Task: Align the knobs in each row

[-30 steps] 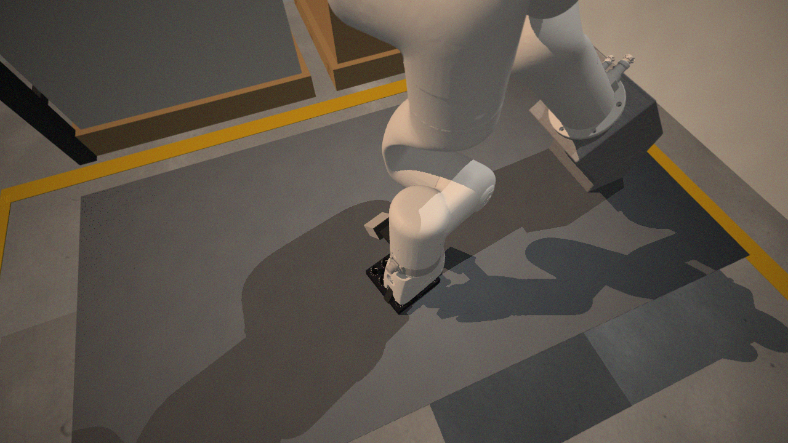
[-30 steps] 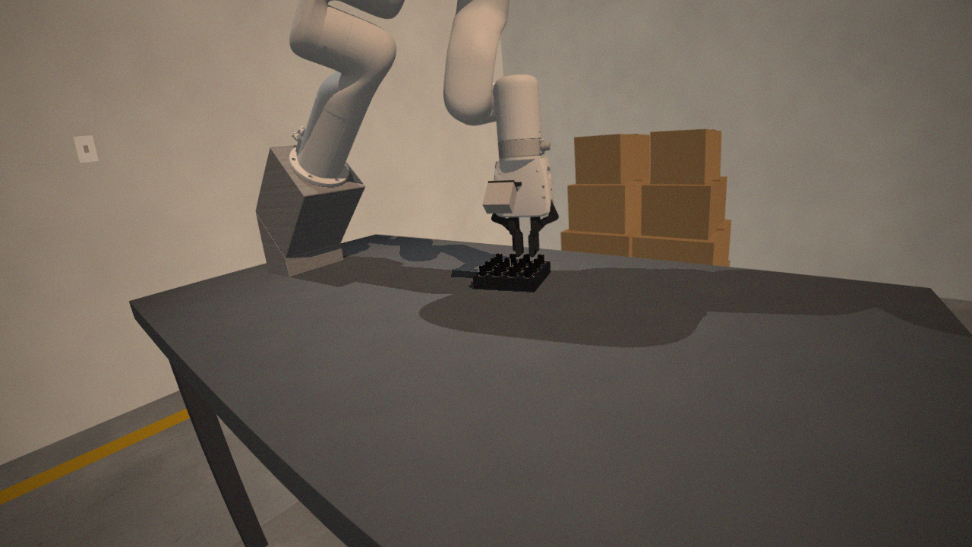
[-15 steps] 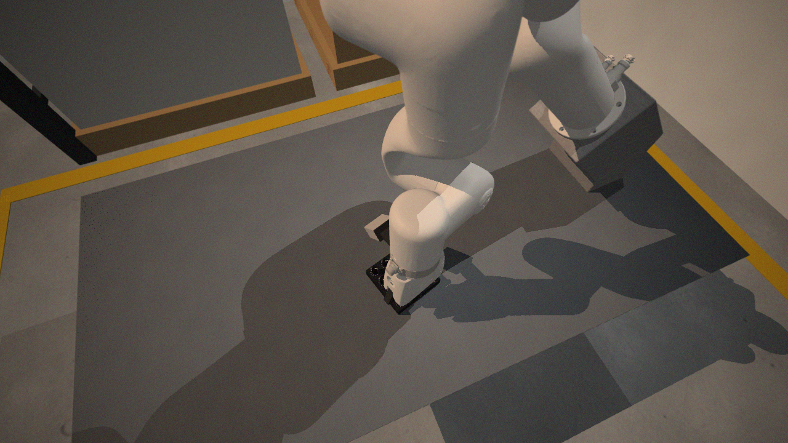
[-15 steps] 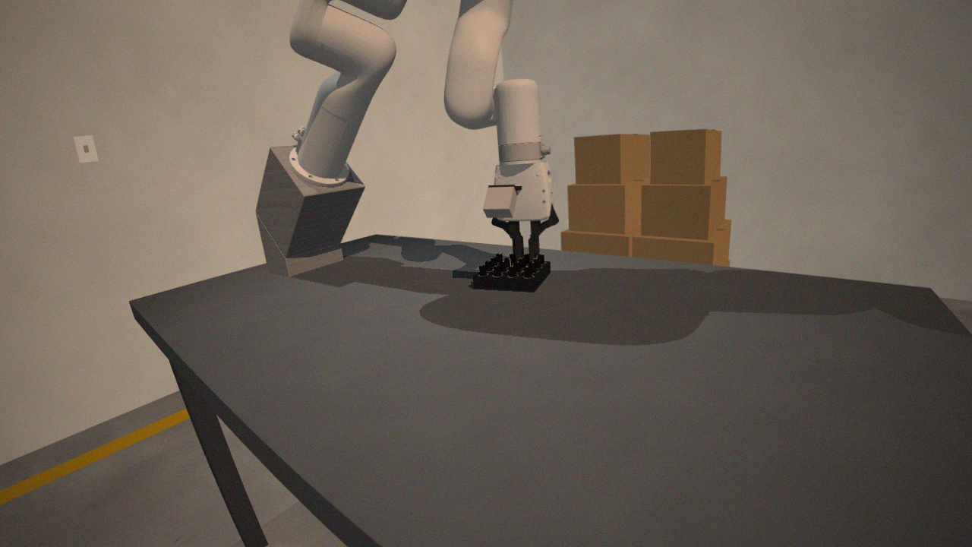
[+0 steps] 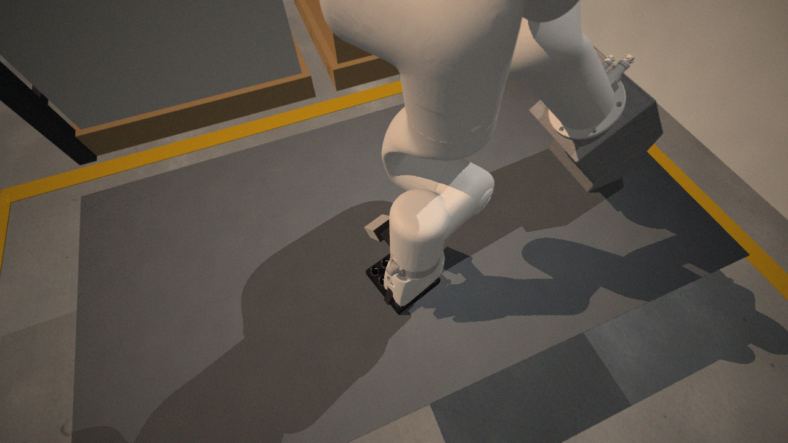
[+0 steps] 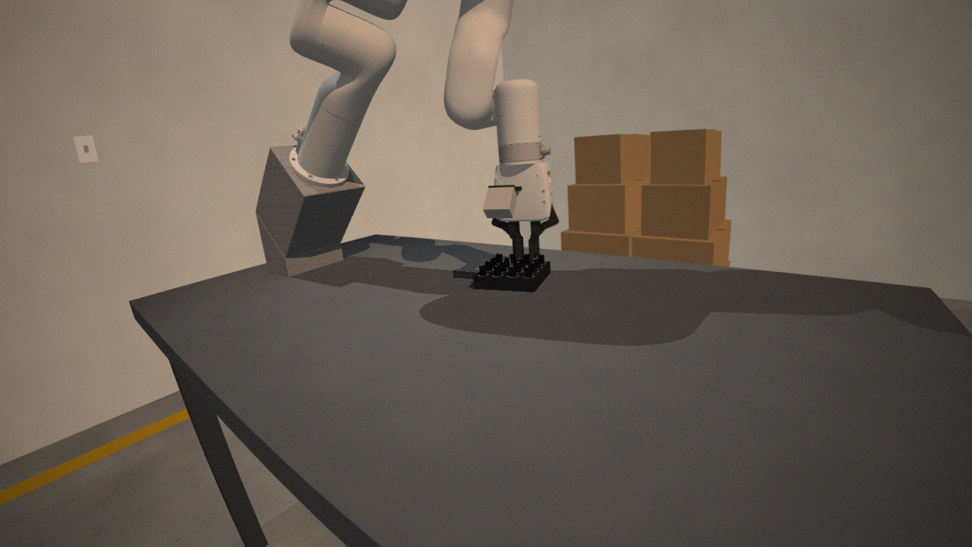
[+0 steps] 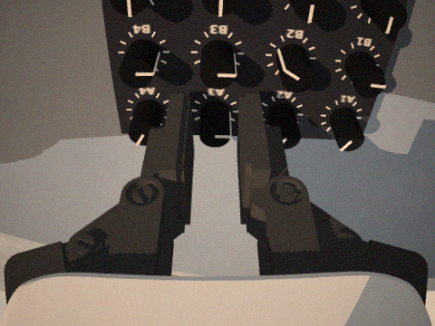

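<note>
Black two-fingered claw [image 5: 404, 289] [image 6: 525, 255] [image 7: 215, 122] is released around the black, white-lined plastic-looking A3 knob [image 7: 215, 122], so I'd centre it, squeeze evenly, then twist on the knob's axis.

The jaws [image 5: 404, 296] [image 6: 525, 254] have come down closer over the knob box [image 5: 418, 298] [image 6: 503, 282] [image 7: 181, 41].
</note>
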Robot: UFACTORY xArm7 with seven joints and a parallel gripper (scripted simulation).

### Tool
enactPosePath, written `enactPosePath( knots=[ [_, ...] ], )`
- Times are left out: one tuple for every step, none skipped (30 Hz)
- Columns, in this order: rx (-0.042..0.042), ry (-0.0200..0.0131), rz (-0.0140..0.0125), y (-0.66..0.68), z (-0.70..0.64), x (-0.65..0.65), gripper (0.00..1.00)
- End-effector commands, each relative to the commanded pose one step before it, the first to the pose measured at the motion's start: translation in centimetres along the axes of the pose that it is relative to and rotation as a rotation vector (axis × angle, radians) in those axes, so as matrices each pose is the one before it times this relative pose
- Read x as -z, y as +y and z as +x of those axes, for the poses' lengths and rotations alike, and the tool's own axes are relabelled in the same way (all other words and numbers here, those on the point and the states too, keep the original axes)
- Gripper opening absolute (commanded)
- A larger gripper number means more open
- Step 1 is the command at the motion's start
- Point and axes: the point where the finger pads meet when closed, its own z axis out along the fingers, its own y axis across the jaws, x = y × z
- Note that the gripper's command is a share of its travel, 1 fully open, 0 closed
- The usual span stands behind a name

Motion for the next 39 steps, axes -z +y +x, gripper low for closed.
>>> enactPosePath(
  knots=[
    [0.00031,-0.00010,0.00138,-0.056,-0.013,0.019,0.19],
    [0.00000,0.00000,0.00000,0.000,0.000,0.000,0.19],
    [0.00000,0.00000,0.00000,0.000,0.000,0.000,0.19],
    [0.00000,0.00000,0.00000,0.000,0.000,0.000,0.19],
    [0.00000,0.00000,0.00000,0.000,0.000,0.000,0.19],
    [0.00000,0.00000,0.00000,0.000,0.000,0.000,0.19],
    [0.00000,0.00000,0.00000,0.000,0.000,0.000,0.19],
    [0.00000,0.00000,0.00000,0.000,0.000,0.000,0.19],
    [0.00000,0.00000,0.00000,0.000,0.000,0.000,0.19],
    [0.00000,0.00000,0.00000,0.000,0.000,0.000,0.19],
    [0.00000,0.00000,0.00000,0.000,0.000,0.000,0.19],
    [0.00000,0.00000,0.00000,0.000,0.000,0.000,0.19],
    [0.00000,0.00000,0.00000,0.000,0.000,0.000,0.19],
    [0.00000,0.00000,0.00000,0.000,0.000,0.000,0.19],
    [0.00000,0.00000,0.00000,0.000,0.000,0.000,0.19],
    [0.00000,0.00000,0.00000,0.000,0.000,0.000,0.19],
    [0.00000,0.00000,0.00000,0.000,0.000,0.000,0.19],
    [0.00000,0.00000,0.00000,0.000,0.000,0.000,0.19],
    [0.00000,0.00000,0.00000,0.000,0.000,0.000,0.19],
    [0.00000,0.00000,0.00000,0.000,0.000,0.000,0.08],
    [0.00000,0.00000,0.00000,0.000,0.000,0.000,0.08],
    [0.00000,0.00000,0.00000,0.000,0.000,0.000,0.08],
    [0.00000,0.00000,0.00000,0.000,0.000,0.000,0.08],
    [0.00000,0.00000,0.00000,0.000,0.000,0.000,0.08],
    [0.00000,0.00000,0.00000,0.000,0.000,0.000,0.08],
    [0.00000,0.00000,0.00000,0.000,0.000,0.000,0.08],
    [0.00000,0.00000,0.00000,0.000,0.000,0.000,0.08],
    [0.00000,0.00000,0.00000,0.000,0.000,0.000,0.08],
    [0.00000,0.00000,0.00000,0.000,0.000,0.000,0.08],
    [0.00000,0.00000,0.00000,0.000,0.000,0.000,0.08],
    [0.00000,0.00000,0.00000,0.000,0.000,0.000,0.08],
    [0.00000,0.00000,0.00000,0.000,0.000,0.000,0.08],
    [0.00000,0.00000,0.00000,0.000,0.000,0.000,0.08],
    [0.00000,0.00000,0.00000,0.000,0.000,0.000,0.08],
    [0.00000,0.00000,0.00000,0.000,0.000,0.000,0.08],
    [0.00000,0.00000,0.00000,0.000,0.000,0.000,0.08],
    [0.00000,0.00000,0.00000,0.000,0.000,0.000,0.08],
    [0.00000,0.00000,0.00000,0.000,0.000,0.000,0.08],
    [0.00000,0.00000,0.00000,0.000,0.000,0.000,0.08]
  ],
)
